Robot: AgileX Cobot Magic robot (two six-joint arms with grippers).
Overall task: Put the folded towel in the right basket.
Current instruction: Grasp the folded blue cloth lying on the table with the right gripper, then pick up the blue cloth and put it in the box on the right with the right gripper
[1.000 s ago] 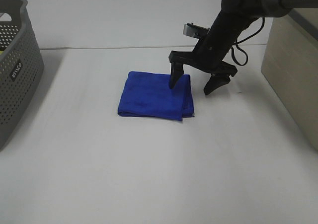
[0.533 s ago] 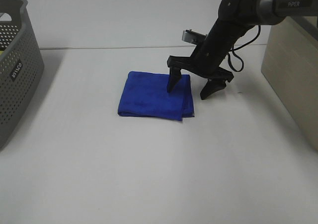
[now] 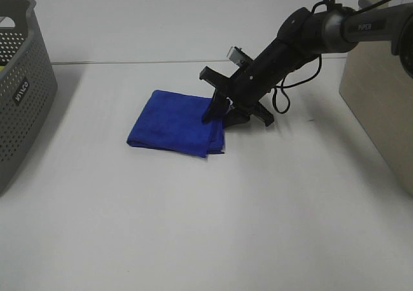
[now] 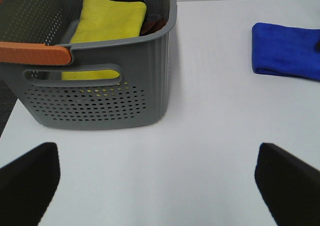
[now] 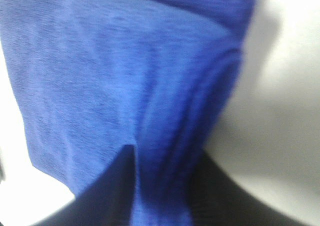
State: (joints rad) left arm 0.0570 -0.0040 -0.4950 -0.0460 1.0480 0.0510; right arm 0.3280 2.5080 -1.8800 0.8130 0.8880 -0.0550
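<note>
White desk point(image 3: 193, 226), grey basket point(image 3: 19, 91) at its left edge, beige right basket point(image 3: 381, 91) at the far right. Between them, flat on the desk, blue folded towel point(image 3: 171, 123): slid leftward since a second ago, long axis roughly left-right, layered edges toward the right arm. Right gripper point(image 3: 222, 115) lower than before, narrowed, pinching that layered edge, seen close only from the right wrist. Left gripper point(image 4: 159, 183) spread wide, holding nothing. Yellow cloth point(image 4: 107, 20) inside the grey basket, plain only from the left wrist.
</note>
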